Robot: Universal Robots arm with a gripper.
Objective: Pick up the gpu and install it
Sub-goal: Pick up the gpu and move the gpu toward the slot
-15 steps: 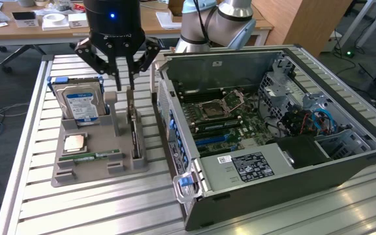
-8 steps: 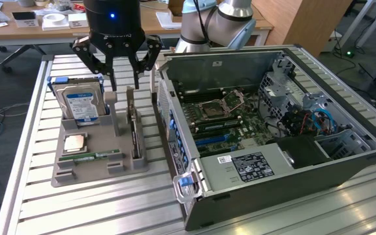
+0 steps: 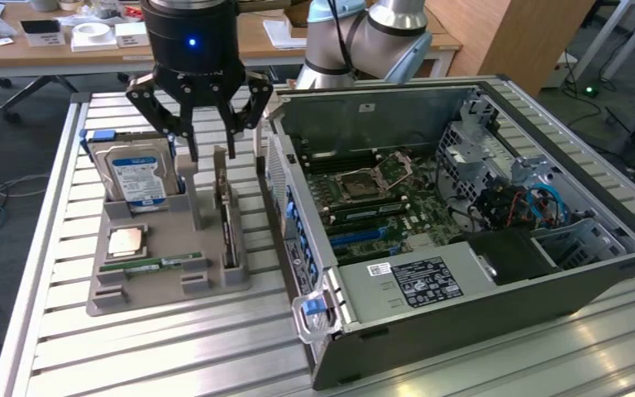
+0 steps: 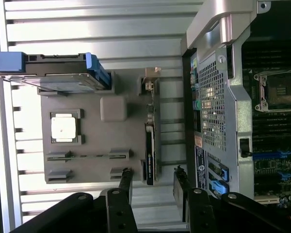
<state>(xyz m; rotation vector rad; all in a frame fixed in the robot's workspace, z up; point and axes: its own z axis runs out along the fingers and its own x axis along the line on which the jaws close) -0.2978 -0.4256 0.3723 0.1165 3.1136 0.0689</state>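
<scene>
The gpu point(image 3: 226, 211) stands on its long edge in a slot of the grey holder tray point(image 3: 163, 291), beside the open computer case point(image 3: 461, 248). In the wrist view the gpu point(image 4: 149, 133) appears edge-on as a thin dark strip. My gripper point(image 3: 209, 136) hangs above the card, open, with nothing between its fingers. Seen from the wrist, the gripper point(image 4: 153, 177) has one fingertip on each side of the card's line, apart from it.
The tray point(image 4: 94, 141) also carries an upright hard drive point(image 3: 136, 174) with a blue label, a CPU point(image 3: 128, 240) and a green memory stick point(image 3: 163, 265). The case's motherboard point(image 3: 373, 198) lies exposed. Everything rests on a slatted aluminium table point(image 3: 185, 356).
</scene>
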